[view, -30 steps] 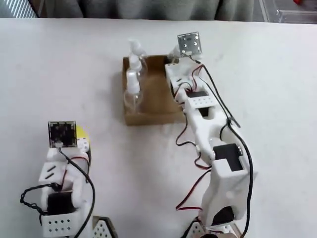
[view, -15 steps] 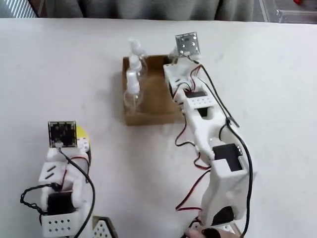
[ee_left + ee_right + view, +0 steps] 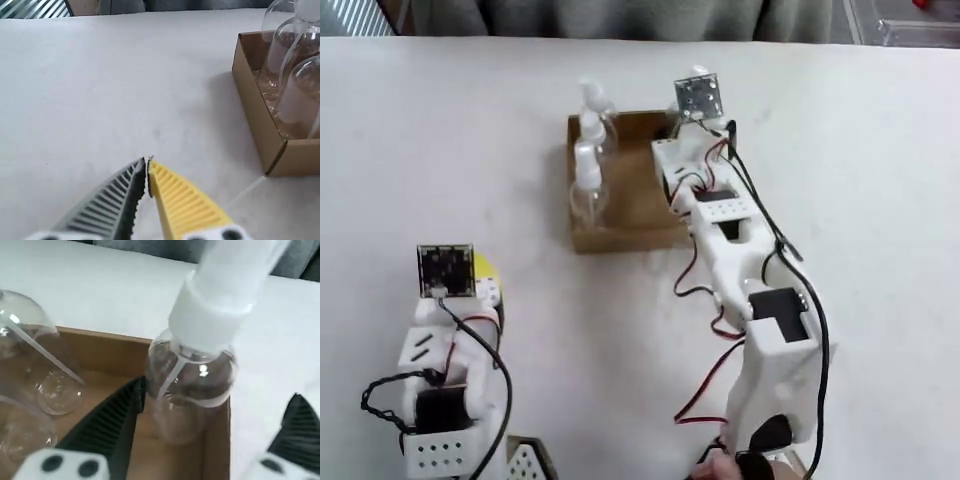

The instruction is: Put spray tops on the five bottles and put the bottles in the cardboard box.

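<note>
A brown cardboard box sits open on the white tabletop. A row of clear spray-topped bottles stands upright inside it, along the box wall farthest from the right arm.

The right arm stretches over the opposite side of the box. The right gripper hangs at the box's far corner with its black jaws spread wide. Between them stands a clear plastic bottle with a white spray top, upright inside that corner, just beside the box walls. The jaws are not clamped on it. One black fingertip lies close to the bottle's side, though I cannot tell whether it touches. The other is well apart from the bottle, beyond the box wall. A thin dip tube shows through the bottle's clear body.

The left gripper rests low over the tabletop, well apart from the box, on the side where the row of bottles stands. Its grey and yellow jaws are pressed together and hold nothing. The tips point across bare tabletop, with the box off to one side.
</note>
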`<action>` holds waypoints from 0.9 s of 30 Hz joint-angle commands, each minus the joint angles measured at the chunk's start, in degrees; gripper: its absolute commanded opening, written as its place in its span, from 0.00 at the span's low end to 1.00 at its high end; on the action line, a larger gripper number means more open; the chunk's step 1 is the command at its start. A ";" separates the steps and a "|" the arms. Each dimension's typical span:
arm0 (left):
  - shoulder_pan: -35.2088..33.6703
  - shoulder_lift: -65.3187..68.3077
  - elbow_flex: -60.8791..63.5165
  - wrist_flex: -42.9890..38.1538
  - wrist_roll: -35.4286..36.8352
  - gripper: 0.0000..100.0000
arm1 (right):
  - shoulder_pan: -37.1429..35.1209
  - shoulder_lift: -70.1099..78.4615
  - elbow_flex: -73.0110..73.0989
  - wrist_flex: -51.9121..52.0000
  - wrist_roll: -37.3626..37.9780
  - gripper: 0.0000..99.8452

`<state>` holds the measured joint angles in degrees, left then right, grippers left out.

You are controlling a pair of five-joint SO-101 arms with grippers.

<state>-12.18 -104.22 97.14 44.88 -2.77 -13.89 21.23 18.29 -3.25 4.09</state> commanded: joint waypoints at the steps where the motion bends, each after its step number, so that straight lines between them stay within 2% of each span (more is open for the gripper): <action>1: -0.57 -0.48 -0.09 -0.70 -0.62 0.02 | -0.66 -1.10 -0.79 -0.75 0.18 0.37; 17: -0.57 -0.48 -0.09 -0.70 -0.62 0.02 | -0.75 -1.19 -0.70 -0.75 0.00 0.37; 23: -0.57 -0.48 -0.09 -0.70 -0.62 0.02 | -0.75 -1.19 -0.62 -0.57 0.09 0.47; 27: -0.57 -0.48 -0.09 -0.70 -0.62 0.02 | -0.75 -1.19 -0.62 -0.57 0.09 0.47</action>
<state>-12.18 -104.22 97.14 44.88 -2.77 -13.98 21.23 18.29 -3.25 4.09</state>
